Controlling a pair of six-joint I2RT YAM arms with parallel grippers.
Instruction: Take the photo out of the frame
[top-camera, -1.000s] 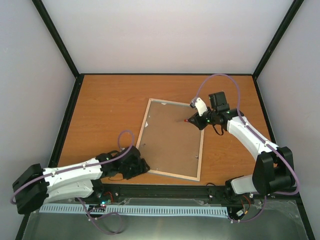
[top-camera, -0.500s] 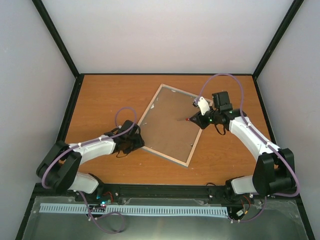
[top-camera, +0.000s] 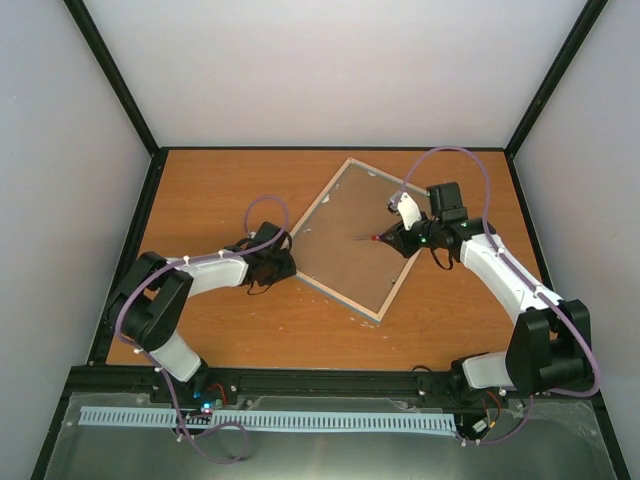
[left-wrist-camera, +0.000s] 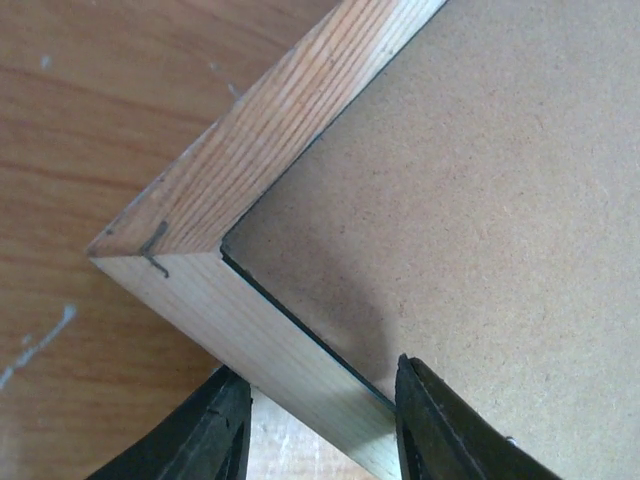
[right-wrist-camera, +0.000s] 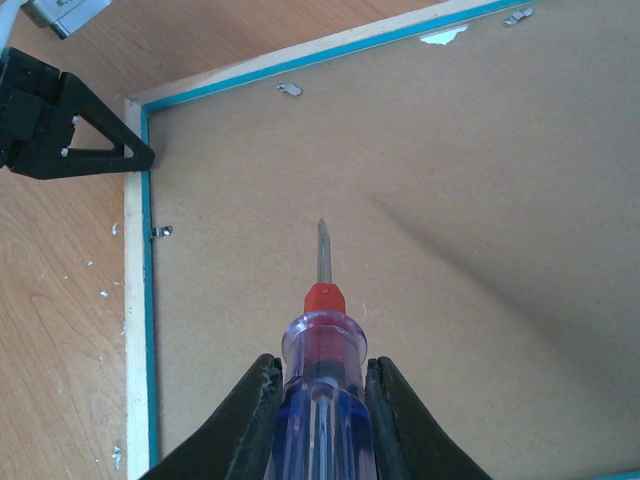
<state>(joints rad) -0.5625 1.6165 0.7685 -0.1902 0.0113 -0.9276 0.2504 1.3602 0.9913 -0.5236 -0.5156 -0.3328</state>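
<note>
The frame (top-camera: 322, 215) is a big, thin rectangle. It lies flat and face down on the table (top-camera: 220, 190), turned on a slant with one corner toward the back. Its rim is pale wood with a blue-green inner edge. A brown board (right-wrist-camera: 450, 250) fills its back, and small metal clips (right-wrist-camera: 290, 90) sit along the inside edge. The photo is hidden.

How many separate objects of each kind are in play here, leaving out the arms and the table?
Picture frame: 1
Brown backing board: 1
Screwdriver: 1
Total: 3
</note>
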